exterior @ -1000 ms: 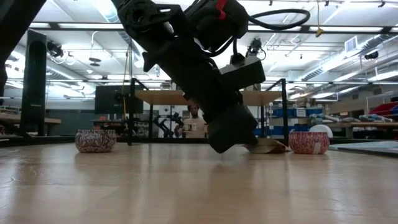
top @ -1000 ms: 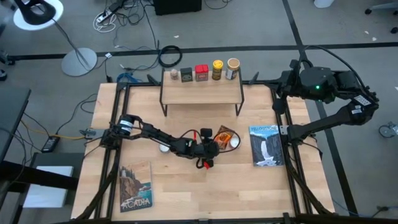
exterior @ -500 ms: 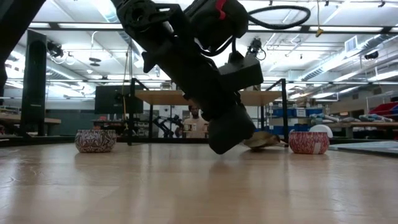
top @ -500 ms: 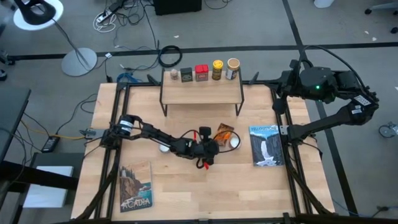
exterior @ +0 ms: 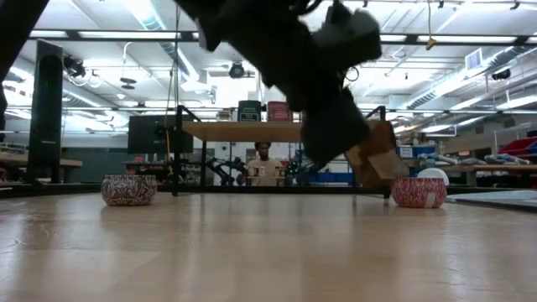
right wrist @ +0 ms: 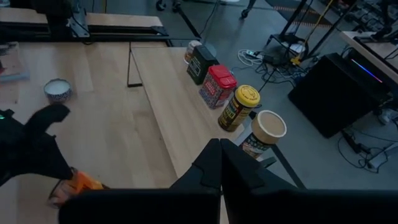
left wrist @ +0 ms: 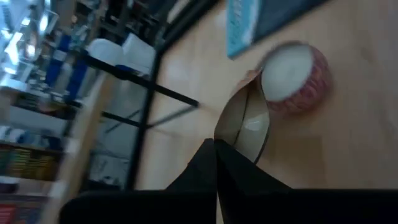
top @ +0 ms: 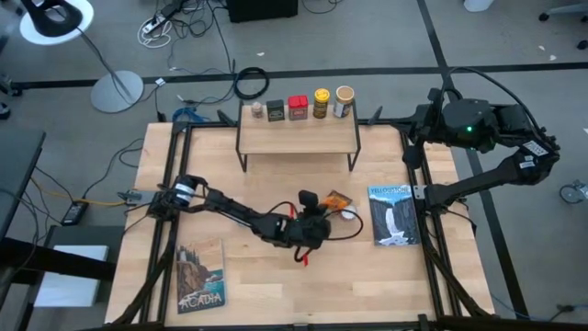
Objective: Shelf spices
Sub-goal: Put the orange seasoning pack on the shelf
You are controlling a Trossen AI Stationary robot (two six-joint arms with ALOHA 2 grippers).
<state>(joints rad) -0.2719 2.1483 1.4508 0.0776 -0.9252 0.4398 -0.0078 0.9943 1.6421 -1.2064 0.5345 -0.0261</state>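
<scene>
My left gripper (top: 322,211) is at mid-table, shut on the orange packet (top: 336,199); the low view shows the packet (exterior: 374,156) raised off the tabletop. The shelf (top: 299,138) stands at the far side on thin black legs. Its plank carries a small pale-capped jar (top: 257,110), a dark tin (top: 276,111), a red tin (top: 297,108), a yellow-lidded jar (top: 321,103) and a tan jar (top: 344,101). My right gripper (right wrist: 221,152) is shut and waits high over the table's far right corner. My left gripper (left wrist: 216,144) pinches the orange packet by the edge nearest it (left wrist: 231,132), between the two fingers, reaching from the table's left. The packet sticks out beyond the fingertips, tilted and bowed, and is lifted clear of the table (exterior: 369,164).
A small red-patterned bowl, white inside, lies just right of the packet, and another patterned bowl shows to the left in the low view. One flat book (top: 393,214) lies right of centre, another (top: 200,276) near the left near corner. Black frame rails run along both sides.
My left gripper has risen from the tabletop and shifted slightly toward the table's right, having shut on the packet. The orange packet, which lay on the table, has tipped up and come clear of the surface.
</scene>
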